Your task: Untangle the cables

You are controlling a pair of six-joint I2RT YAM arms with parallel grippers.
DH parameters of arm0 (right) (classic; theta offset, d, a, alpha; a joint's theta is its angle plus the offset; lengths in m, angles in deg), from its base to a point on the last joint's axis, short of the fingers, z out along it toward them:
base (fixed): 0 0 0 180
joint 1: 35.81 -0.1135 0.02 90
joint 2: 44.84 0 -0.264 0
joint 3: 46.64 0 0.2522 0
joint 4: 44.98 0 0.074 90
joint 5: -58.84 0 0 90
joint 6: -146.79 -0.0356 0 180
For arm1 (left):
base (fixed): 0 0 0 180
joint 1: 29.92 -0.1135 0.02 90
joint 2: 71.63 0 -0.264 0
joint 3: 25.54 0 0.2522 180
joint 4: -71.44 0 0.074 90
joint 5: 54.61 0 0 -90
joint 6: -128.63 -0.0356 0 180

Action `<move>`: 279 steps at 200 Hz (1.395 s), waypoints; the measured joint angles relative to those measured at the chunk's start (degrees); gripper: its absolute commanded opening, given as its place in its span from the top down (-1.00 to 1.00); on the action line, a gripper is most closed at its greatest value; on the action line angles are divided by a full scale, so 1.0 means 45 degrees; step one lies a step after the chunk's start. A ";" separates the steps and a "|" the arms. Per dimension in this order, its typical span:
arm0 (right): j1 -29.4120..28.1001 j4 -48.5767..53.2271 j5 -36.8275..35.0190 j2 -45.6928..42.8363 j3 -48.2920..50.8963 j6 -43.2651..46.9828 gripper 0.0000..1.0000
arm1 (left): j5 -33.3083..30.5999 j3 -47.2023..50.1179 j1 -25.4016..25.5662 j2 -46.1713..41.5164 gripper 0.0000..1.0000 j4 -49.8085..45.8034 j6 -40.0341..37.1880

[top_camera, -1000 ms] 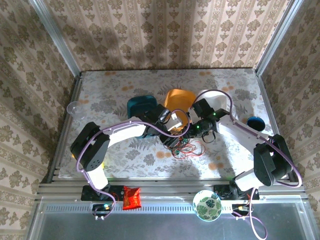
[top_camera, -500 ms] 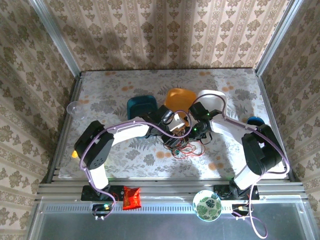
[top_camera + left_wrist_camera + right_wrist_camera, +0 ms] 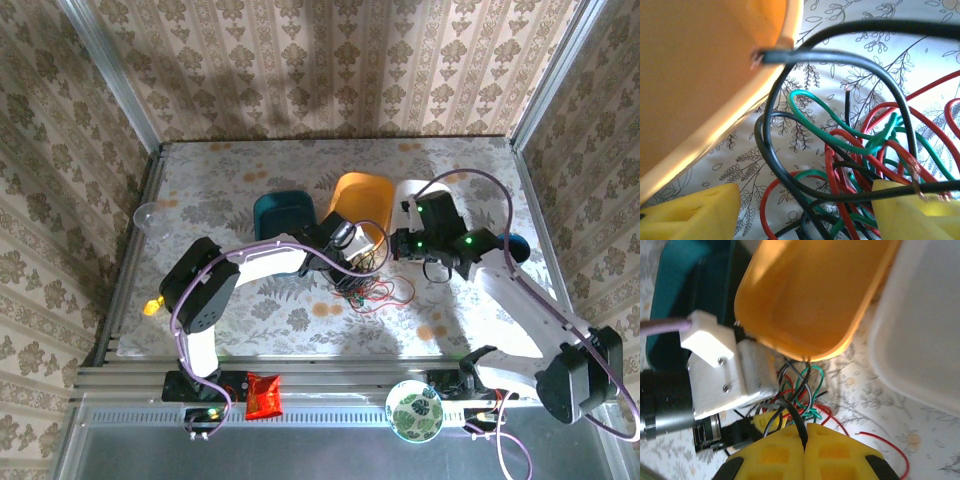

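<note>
Gently: right jaws pinch the black cable [image 3: 796, 419]; left jaws stand wide over the red cable [image 3: 831, 170] and green cable [image 3: 802, 93], so I'd pull slowly, watching for snags.

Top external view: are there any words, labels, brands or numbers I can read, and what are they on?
No text can be read.
The red packet on the front rail: its print is too small and blurred to read.
The patterned bowl: a leaf pattern, no lettering.
The orange tray and the cables: no markings visible.
</note>
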 measured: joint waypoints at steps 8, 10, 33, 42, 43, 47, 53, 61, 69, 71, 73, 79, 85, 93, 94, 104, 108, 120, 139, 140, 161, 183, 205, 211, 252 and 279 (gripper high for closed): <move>0.0141 0.0005 -0.0287 -0.0287 0.0000 -0.0160 1.00 | -0.0024 0.0000 0.0000 0.0000 -0.42 0.0092 0.0000; 0.0155 0.0005 -0.0335 -0.0330 0.0000 -0.0180 1.00 | -0.0034 0.0000 0.0000 0.0000 -0.42 0.0121 0.0000; 0.0607 -0.0010 -0.1321 -0.1190 -0.0005 -0.0568 1.00 | -0.0131 0.0000 0.0000 0.0044 -0.43 0.0185 0.0000; 0.0787 -0.0019 -0.1724 -0.1525 -0.0005 -0.0714 1.00 | -0.0141 0.0000 0.0000 0.0078 -0.43 0.0209 0.0000; 0.0797 -0.0019 -0.1753 -0.1545 -0.0005 -0.0719 1.00 | -0.0136 0.0000 0.0000 0.0083 -0.43 0.0214 0.0000; 0.0874 -0.0019 -0.1957 -0.1690 -0.0005 -0.0821 1.00 | -0.0136 0.0000 0.0000 0.0092 -0.43 0.0228 0.0000; 0.0962 -0.0019 -0.2210 -0.1865 -0.0010 -0.0889 1.00 | -0.0136 0.0000 0.0000 0.0112 -0.43 0.0238 0.0000; 0.1054 -0.0024 -0.2535 -0.2055 -0.0024 -0.0957 1.00 | -0.0136 0.0000 0.0000 0.0131 -0.43 0.0223 0.0000; 0.1151 -0.0083 -0.2880 -0.2220 -0.0039 -0.1010 1.00 | -0.0136 0.0000 0.0000 0.0165 -0.43 0.0228 0.0000; 0.1171 -0.0107 -0.2958 -0.2254 -0.0044 -0.1030 1.00 | -0.0136 0.0000 0.0000 0.0165 -0.43 0.0223 0.0000; 0.1185 -0.0121 -0.3036 -0.2288 -0.0053 -0.1049 1.00 | -0.0136 0.0000 0.0000 0.0175 -0.43 0.0228 0.0000; 0.1229 -0.0126 -0.3235 -0.2351 -0.0097 -0.1078 1.00 | -0.0131 0.0000 0.0000 0.0199 -0.43 0.0233 0.0000; 0.1258 -0.0155 -0.3453 -0.2414 -0.0126 -0.1107 1.00 | -0.0131 0.0000 0.0000 0.0219 -0.43 0.0243 0.0005; 0.1292 -0.0199 -0.3740 -0.2482 -0.0170 -0.1137 1.00 | -0.0131 0.0000 0.0000 0.0223 -0.43 0.0243 0.0005; 0.1297 -0.0204 -0.3769 -0.2492 -0.0175 -0.1141 1.00 | -0.0131 0.0000 0.0000 0.0223 -0.43 0.0243 0.0005; 0.1379 -0.0238 -0.4095 -0.2569 -0.0219 -0.1137 1.00 | -0.0131 0.0000 0.0000 0.0223 -0.43 0.0253 0.0005; 0.1423 -0.0238 -0.4216 -0.2608 -0.0238 -0.1137 1.00 | -0.0131 0.0000 0.0000 0.0223 -0.43 0.0257 0.0010; 0.1647 -0.0296 -0.4444 -0.2735 -0.0291 -0.1122 1.00 | -0.0131 -0.0010 0.0000 0.0233 -0.44 0.0306 0.0053; 0.2123 -0.0403 -0.4653 -0.2846 -0.0636 -0.0967 1.00 | -0.0189 -0.0044 0.0000 0.0248 -0.47 0.0316 0.0107; 0.2142 -0.0423 -0.4663 -0.2846 -0.0656 -0.0957 1.00 | -0.0199 -0.0044 0.0000 0.0253 -0.47 0.0306 0.0112; 0.2754 -0.0903 -0.4648 -0.2885 -0.1559 -0.0733 1.00 | -0.0282 -0.0044 0.0000 0.0321 -0.49 0.0185 0.0189; 0.3181 -0.1540 -0.4294 -0.2890 -0.2579 -0.0510 1.00 | -0.0355 -0.0034 0.0000 0.0330 -0.51 0.0219 0.0228; 0.3376 -0.1943 -0.3789 -0.2705 -0.3570 -0.0408 1.00 | -0.0418 0.0073 0.0000 0.0330 -0.59 0.0442 0.0248; 0.3395 -0.2069 -0.3648 -0.2594 -0.3857 -0.0330 1.00 | -0.0442 0.0126 0.0000 0.0330 -0.62 0.0539 0.0277; 0.3701 -0.2511 -0.3235 -0.1093 -0.5115 0.0253 1.00 | -0.0510 0.0525 0.0000 0.0291 -0.73 0.1248 0.0350; 0.4177 -0.2623 -0.3104 0.0097 -0.4940 0.0359 1.00 | -0.0602 0.0709 0.0000 0.0160 -0.74 0.1462 0.0350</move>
